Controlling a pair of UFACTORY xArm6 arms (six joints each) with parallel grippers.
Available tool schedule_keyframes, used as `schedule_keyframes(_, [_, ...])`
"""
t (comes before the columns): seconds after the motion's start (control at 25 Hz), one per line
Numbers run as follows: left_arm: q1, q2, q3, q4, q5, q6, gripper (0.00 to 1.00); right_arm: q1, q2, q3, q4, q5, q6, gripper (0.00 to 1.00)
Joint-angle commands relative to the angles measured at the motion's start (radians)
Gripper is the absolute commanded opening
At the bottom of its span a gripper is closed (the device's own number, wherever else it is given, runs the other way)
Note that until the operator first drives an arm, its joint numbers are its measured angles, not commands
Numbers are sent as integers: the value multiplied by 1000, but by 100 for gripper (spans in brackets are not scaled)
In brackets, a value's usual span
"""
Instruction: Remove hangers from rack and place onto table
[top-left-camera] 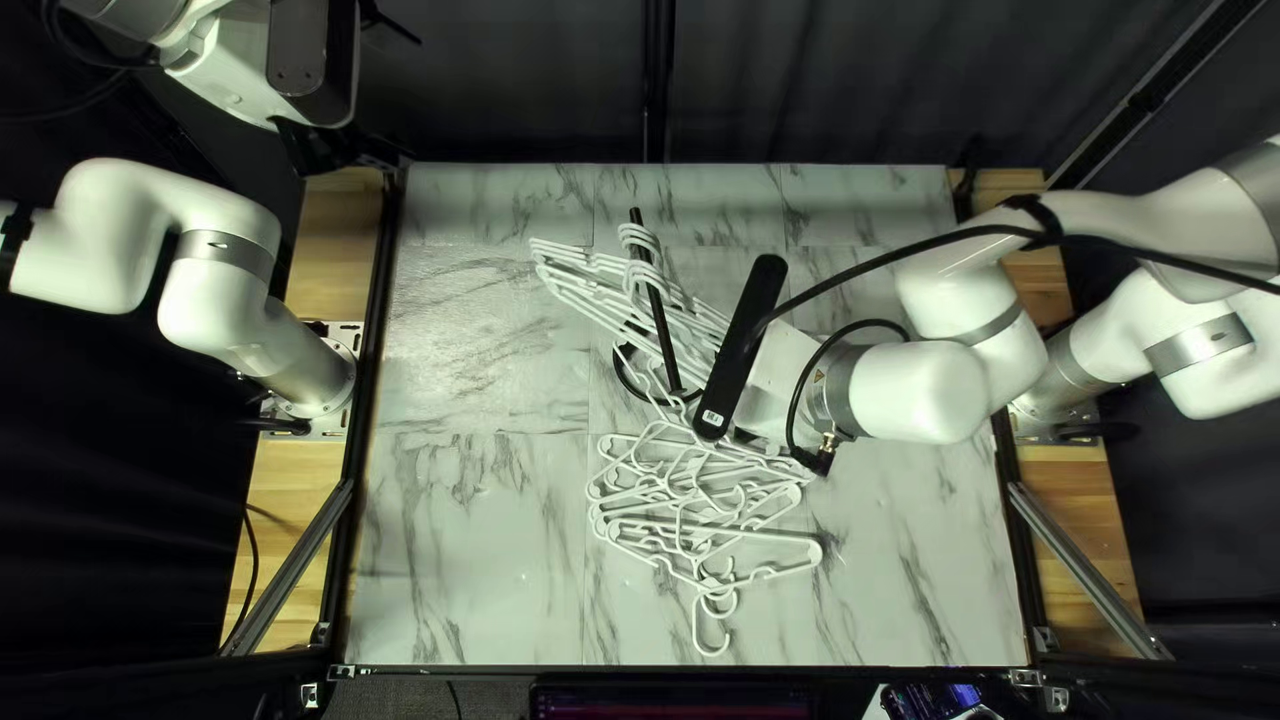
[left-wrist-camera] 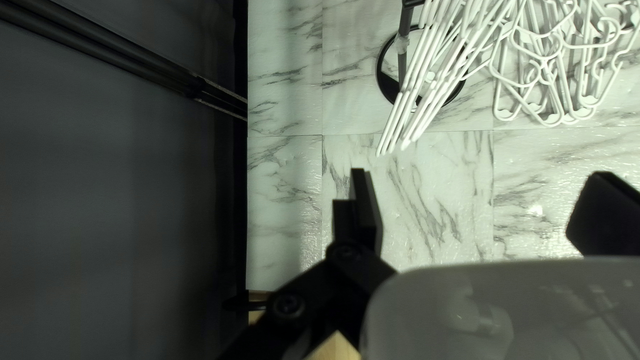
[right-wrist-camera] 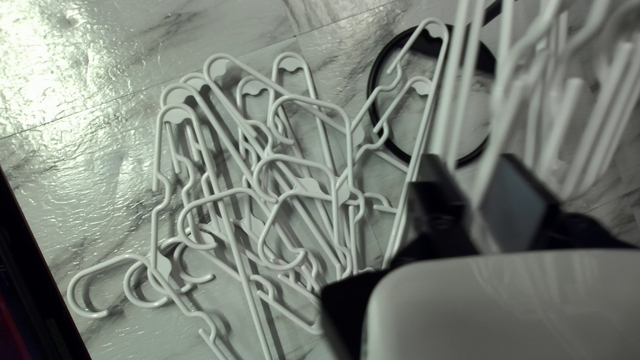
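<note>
At the table's (top-left-camera: 467, 560) near edge, dark monitors (top-left-camera: 667, 699) are seen just beyond the frame. The pile of loose hangers (top-left-camera: 774, 536) is laid in front of the middle, with 1 hook (top-left-camera: 711, 651) reaching near that edge. Open room is left at both near corners and along the left side up to the far edge; a bare strip is also left by the far edge.

The rack (top-left-camera: 664, 327) is placed farther in, its ring base (left-wrist-camera: 382, 77) flat on the surface, its hung hangers (top-left-camera: 560, 248) slanting across it. The right edge's middle is crossed by the right arm (top-left-camera: 920, 394) and its black cable (top-left-camera: 960, 238), so the way to the rack is blocked from there. By the rack, the right gripper (top-left-camera: 776, 387) is held with its 2 fingers a little apart; hanger rods are seen at the gap, but no grip from both sides is shown. Beyond the far left corner, the left gripper (top-left-camera: 340, 150) is held wide open, with nothing gripped.

The right fingertips are hidden in the top left view. Overlapping hangers cannot be counted.
</note>
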Motion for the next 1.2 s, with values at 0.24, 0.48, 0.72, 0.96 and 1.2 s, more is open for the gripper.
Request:
schedule_keyframes(0.24, [0,0,0,0,0,0,100,13,-48,-42,14,96,-44,0])
schedule_keyframes(0.48, [0,0,0,0,0,0,100,72,-39,-91,-7,154,-35,0])
schedule_keyframes(0.72, [0,0,0,0,0,0,100,141,30,-162,-29,195,-23,0])
schedule_keyframes(0.96, [0,0,0,0,0,0,100,241,68,-173,-41,222,24,0])
schedule_keyframes(1.2, [0,0,0,0,0,0,100,363,108,-204,-65,286,43,0])
